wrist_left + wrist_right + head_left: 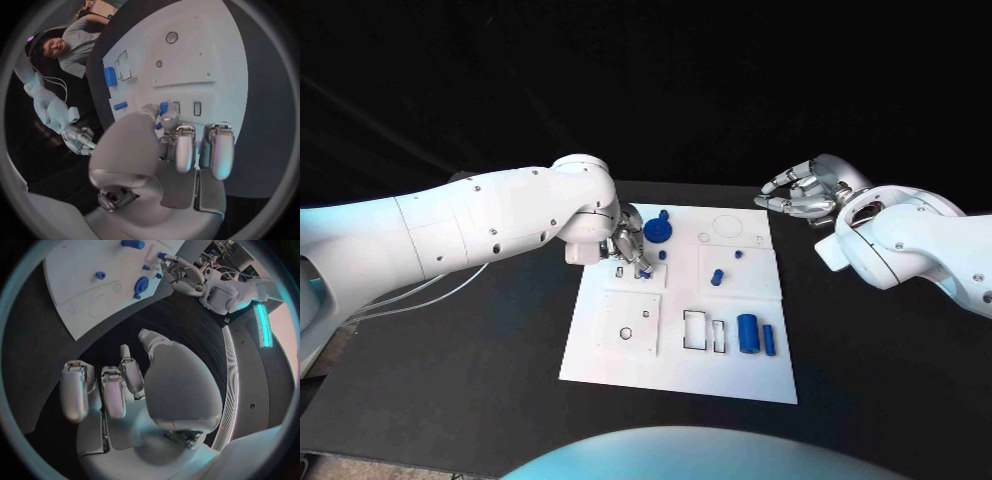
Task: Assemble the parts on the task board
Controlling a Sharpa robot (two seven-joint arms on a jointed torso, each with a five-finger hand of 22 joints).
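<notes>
The white task board [678, 375] lies in the middle of the table. My left hand [625, 245] hovers over the board's far left part and pinches a small blue part [643, 268] between thumb and a fingertip; the left wrist view shows that small blue part [164, 107] at the fingertips [185, 150]. A round blue part [658, 228] lies just beyond the hand. Two blue cylinders [749, 333] lie at the board's near right. My right hand [805, 192] hangs off the board's far right corner, fingers curled in on nothing [119, 385].
Small blue pieces [715, 276] sit mid-board, with black-outlined slots [695, 330] and a raised square plate [630, 322] nearer me. Black table surrounds the board [94, 285]. The left arm [459, 230] reaches in over the table's left side.
</notes>
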